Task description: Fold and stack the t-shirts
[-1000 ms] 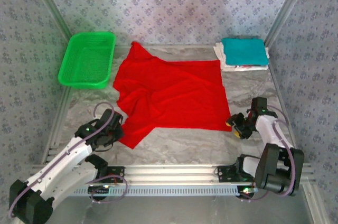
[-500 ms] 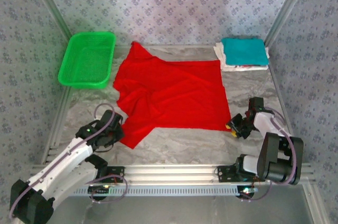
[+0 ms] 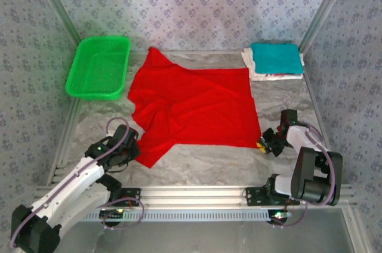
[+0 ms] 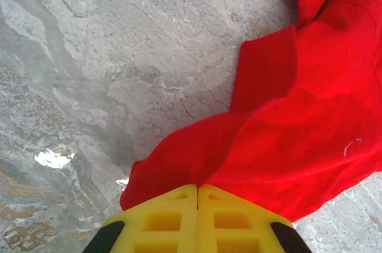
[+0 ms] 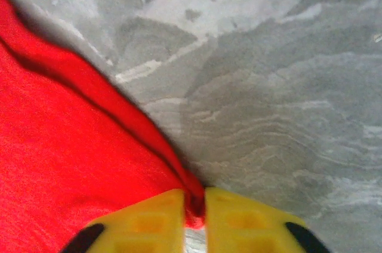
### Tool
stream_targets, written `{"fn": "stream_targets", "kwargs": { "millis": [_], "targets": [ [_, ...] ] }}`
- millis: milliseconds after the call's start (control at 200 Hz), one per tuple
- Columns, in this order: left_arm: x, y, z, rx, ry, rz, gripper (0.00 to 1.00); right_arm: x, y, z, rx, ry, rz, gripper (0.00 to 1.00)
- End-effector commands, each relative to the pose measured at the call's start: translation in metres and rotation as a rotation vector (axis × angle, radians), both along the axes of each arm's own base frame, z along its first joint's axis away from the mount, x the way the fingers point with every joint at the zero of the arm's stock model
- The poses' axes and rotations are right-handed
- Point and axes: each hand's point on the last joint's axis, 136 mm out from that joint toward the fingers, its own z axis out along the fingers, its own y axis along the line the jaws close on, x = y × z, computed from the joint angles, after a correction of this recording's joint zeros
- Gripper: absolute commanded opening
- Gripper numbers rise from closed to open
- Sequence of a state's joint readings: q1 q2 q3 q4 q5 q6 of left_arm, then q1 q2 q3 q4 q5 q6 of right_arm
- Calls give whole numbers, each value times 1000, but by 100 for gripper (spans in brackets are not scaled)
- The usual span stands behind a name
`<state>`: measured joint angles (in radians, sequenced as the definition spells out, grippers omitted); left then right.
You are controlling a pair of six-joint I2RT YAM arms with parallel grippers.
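A green basket sits at the far left corner of the marbled grey worktop, just beside the red shirt, whose top corner reaches toward it. At the near left, the left tool meets the shirt's lower left flap; from the left wrist its yellow fingers are pressed together on the edge of the red cloth, which bunches in folds just beyond them. The red shirt lies spread across the middle of the worktop, mostly flat, with wrinkles on its left side. At its near right corner the right tool pinches the cloth; from the right wrist a thin fold of red is caught between the two yellow fingertips. At the far right corner a folded teal shirt rests on top of a folded white shirt, right next to the red one.
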<state>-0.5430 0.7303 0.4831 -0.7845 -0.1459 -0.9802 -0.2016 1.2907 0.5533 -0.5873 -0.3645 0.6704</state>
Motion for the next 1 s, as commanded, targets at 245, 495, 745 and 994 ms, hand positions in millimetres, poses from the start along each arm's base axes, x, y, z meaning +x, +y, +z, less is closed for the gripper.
{"fn": "stream_targets", "kwargs": {
  "millis": [245,495,745,994],
  "targets": [
    [4,9,30,-52,-114,74,0,37,9,39,24,-213,57,0],
    [-20,21,41,-171,-164,183,0,-8,0,52,23,-181,-25,0],
    [-44,29,41,-312,-196,262,0,-27,1,77,52,-231,-74,0],
    [-45,31,67,-348,-253,256,0,-19,2,92,60,-293,-66,0]
  ]
}}
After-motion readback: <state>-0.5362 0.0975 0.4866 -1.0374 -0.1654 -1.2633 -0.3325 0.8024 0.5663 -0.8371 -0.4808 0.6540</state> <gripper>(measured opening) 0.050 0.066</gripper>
